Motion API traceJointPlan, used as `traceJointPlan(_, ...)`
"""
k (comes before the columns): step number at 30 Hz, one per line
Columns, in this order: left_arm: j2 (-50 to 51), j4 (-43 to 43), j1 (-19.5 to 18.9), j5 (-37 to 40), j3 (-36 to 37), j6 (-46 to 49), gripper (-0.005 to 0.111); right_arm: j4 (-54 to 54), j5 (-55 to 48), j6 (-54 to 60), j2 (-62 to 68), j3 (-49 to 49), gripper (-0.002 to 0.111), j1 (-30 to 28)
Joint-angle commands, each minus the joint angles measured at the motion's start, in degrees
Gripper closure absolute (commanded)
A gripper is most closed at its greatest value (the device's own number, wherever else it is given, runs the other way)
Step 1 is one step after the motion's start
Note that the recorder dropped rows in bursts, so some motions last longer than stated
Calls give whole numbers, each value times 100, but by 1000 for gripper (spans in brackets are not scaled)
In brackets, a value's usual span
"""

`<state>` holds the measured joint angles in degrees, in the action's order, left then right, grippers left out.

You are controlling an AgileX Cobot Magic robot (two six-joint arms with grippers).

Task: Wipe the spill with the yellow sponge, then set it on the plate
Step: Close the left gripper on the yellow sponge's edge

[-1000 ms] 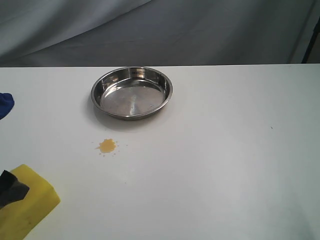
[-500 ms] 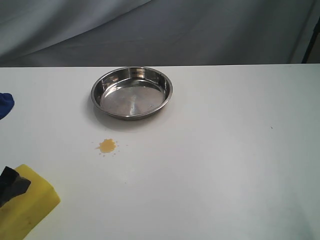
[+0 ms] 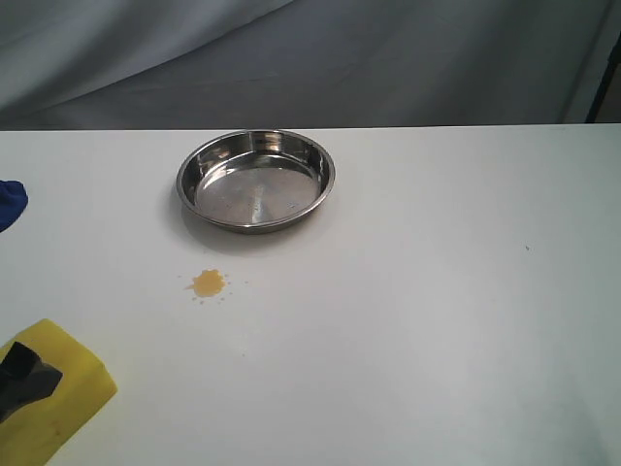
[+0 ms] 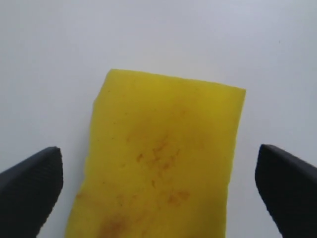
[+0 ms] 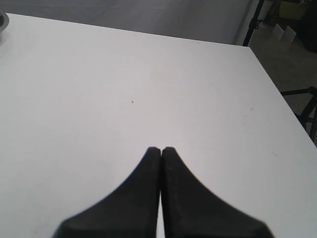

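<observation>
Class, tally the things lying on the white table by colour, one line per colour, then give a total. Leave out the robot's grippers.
Yellow: 1, the yellow sponge
Silver: 1, the plate
Orange: 1, the spill
Blue: 1, the blue object, cut off by the left edge of the exterior view
Total: 4

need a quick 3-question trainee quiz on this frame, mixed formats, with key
1. True or false: the spill is unwiped and the plate holds nothing.
2. The yellow sponge lies: A in the plate; B on the spill; C on the table, below the open left gripper.
3. Fill in: the right gripper is ___.
Key: 1 true; 2 C; 3 shut, holding nothing.
</observation>
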<state>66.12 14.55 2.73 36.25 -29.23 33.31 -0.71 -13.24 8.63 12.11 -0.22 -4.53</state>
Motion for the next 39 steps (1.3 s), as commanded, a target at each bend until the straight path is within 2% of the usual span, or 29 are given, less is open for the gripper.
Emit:
traceJointPlan(1,1,12,16,2,30,130,2,29,47,-3,20,22,108,-20)
traceJointPlan(9,1,138,16,-4,30,144,2,29,47,-3,20,22,108,-20)
traceJointPlan(16,1,74,16,-651,399,329,2,29,47,-3,20,22,108,-20)
traceJointPlan(20,1,74,16,-651,526,607,2,29,47,-3,20,22,108,-20)
traceJointPlan(34,1,74,16,-880,630,607,2,29,47,-3,20,22,108,-20)
traceJointPlan(39,1,-51,16,-1456,948,621,2,29,47,-3,20,22,108,-20)
